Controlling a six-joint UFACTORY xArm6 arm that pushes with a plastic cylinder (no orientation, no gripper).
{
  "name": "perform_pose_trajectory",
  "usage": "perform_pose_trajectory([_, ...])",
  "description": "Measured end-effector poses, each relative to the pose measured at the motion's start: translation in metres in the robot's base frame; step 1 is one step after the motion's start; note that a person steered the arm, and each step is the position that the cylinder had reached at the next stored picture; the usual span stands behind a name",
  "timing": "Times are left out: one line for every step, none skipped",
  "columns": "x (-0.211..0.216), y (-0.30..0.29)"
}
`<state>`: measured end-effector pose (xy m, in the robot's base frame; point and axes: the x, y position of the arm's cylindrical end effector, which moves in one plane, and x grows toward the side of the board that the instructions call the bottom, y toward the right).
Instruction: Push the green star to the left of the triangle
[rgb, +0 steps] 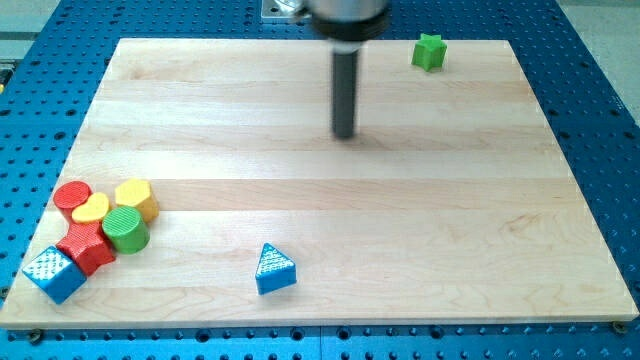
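The green star (429, 51) sits near the top right corner of the wooden board (320, 180). The blue triangle (274, 269) lies near the bottom edge, a little left of centre. My tip (345, 134) rests on the board in the upper middle, well left of and below the green star, and far above the triangle. It touches no block.
A cluster at the bottom left holds a red cylinder (72, 196), a yellow heart (93, 209), a yellow block (135, 198), a green cylinder (126, 229), a red star-like block (86, 247) and a blue cube (53, 272).
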<state>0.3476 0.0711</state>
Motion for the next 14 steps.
perform_pose_trajectory([-0.064, 0.079])
perform_pose_trajectory([-0.114, 0.141])
perform_pose_trajectory([-0.143, 0.145])
perform_pose_trajectory([-0.095, 0.045])
perform_pose_trajectory([0.012, -0.086])
perform_pose_trajectory([0.028, -0.098])
perform_pose_trajectory([-0.017, -0.028])
perform_pose_trajectory([-0.073, 0.006])
perform_pose_trajectory([-0.078, -0.036])
perform_pose_trajectory([-0.021, -0.09])
perform_pose_trajectory([0.079, -0.114])
perform_pose_trajectory([0.088, -0.119])
perform_pose_trajectory([0.064, -0.128])
perform_pose_trajectory([0.071, -0.166])
